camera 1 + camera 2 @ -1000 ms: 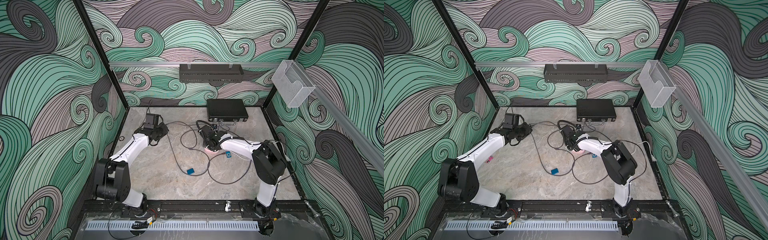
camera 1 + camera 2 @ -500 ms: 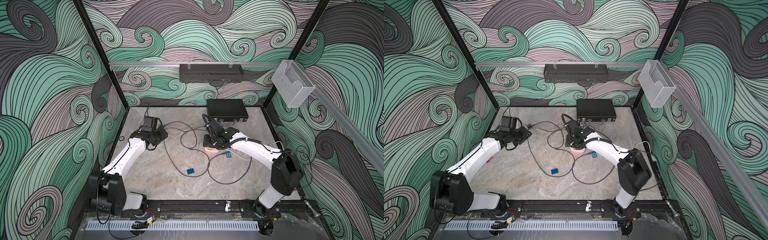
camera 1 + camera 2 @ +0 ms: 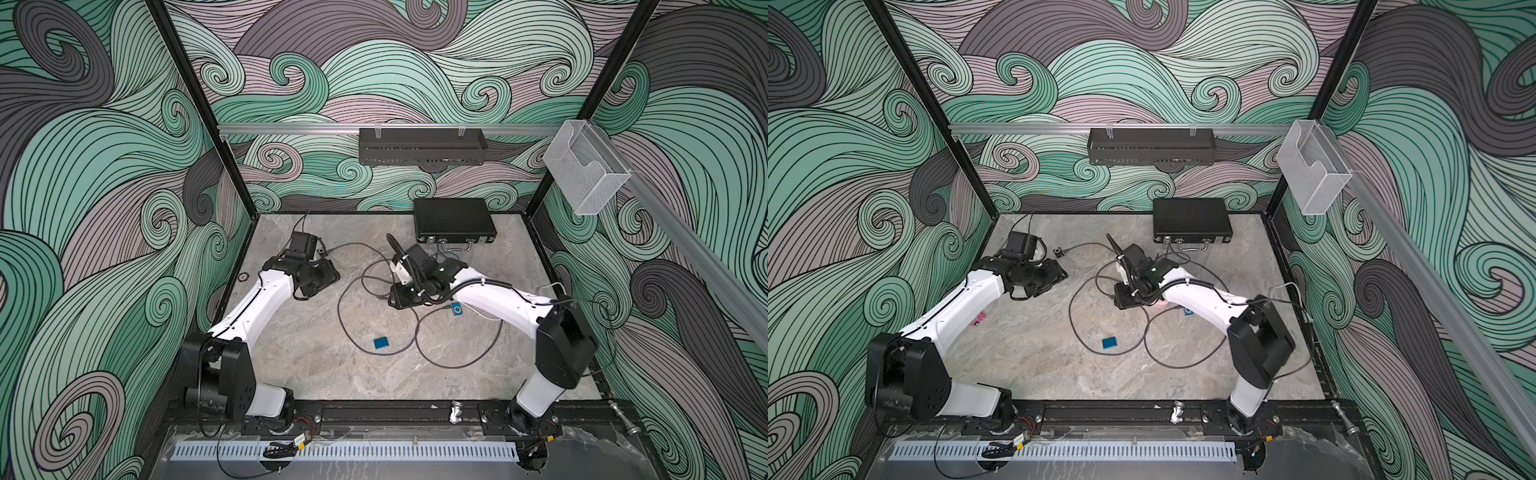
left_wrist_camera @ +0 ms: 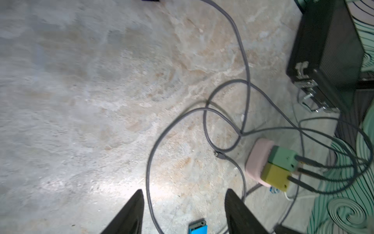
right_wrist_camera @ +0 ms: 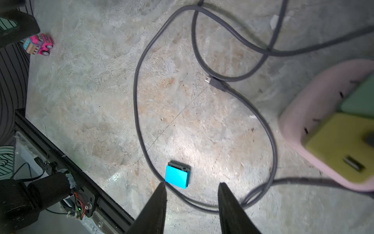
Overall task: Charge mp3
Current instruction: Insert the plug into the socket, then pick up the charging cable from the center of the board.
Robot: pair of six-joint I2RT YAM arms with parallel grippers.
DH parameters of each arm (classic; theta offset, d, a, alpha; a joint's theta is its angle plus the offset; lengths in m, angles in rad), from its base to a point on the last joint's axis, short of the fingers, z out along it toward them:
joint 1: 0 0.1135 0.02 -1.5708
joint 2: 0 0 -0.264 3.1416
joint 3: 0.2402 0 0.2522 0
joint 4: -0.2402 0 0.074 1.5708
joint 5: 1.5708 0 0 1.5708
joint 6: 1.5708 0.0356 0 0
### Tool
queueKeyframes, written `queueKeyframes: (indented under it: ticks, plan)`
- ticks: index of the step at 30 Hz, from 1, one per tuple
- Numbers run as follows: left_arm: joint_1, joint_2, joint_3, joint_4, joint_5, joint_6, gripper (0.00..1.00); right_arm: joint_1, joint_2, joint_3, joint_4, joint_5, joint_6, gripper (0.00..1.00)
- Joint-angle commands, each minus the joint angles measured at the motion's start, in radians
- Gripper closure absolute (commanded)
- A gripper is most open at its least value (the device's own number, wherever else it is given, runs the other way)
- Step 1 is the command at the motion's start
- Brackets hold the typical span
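Observation:
A flat blue mp3 player lies on the table inside a loop of grey cable. In the right wrist view the player sits just beyond my open right gripper, apart from the fingers. The cable's free plug lies bare on the table. My left gripper is open and empty above the cable, and the player shows between its fingers. In both top views the left gripper hovers at the back left, the right gripper mid-table.
A pink power strip carries a green and a yellow adapter. Beside it lies a small blue device with a white wheel. A black case stands at the back. A pink toy car lies under the left arm.
Both grippers have opened from nearly shut. The right arm's elbow has swung out to the right and its gripper has come a little left and forward. The left gripper has come slightly forward.

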Motion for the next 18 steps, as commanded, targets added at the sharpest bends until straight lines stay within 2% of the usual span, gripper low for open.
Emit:
queueKeyframes:
  ticks: [1,3,7,18]
  plan:
    - [-0.008,0.005,0.058,0.047,0.182,0.097,0.38,-0.005,0.094,0.057,0.043,0.012,-0.157,0.56]
    - [-0.008,0.005,0.056,0.070,0.221,0.121,0.38,-0.007,0.162,0.095,0.041,0.012,-0.220,0.54]
    - [-0.008,0.005,0.062,0.095,0.277,0.152,0.38,-0.013,0.264,0.153,0.026,0.017,-0.284,0.58]
    - [-0.008,0.078,0.059,0.139,0.311,0.157,0.38,-0.051,0.322,0.145,0.084,0.077,-0.382,0.55]
